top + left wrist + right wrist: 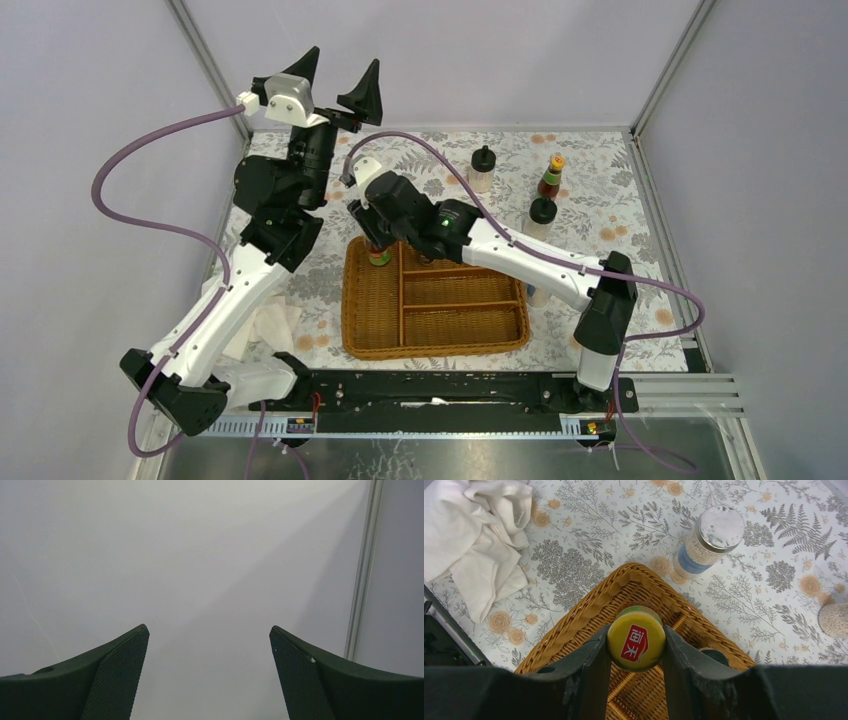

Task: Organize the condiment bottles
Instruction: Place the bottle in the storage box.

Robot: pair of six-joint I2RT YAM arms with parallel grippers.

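My right jaws pinched a yellow-capped bottle [636, 641] at the far-left corner of the basket [589, 605], perhaps not yet on its floor. Next I had to lower it upright, then let go. That arm was stretched across, wrist down. My left jaws, spread and empty, pointed up at the wall [200, 555]

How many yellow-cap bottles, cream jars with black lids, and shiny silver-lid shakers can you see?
Yellow-capped bottles: 2
Cream jars with black lids: 2
Silver-lidded shakers: 1
Total: 5
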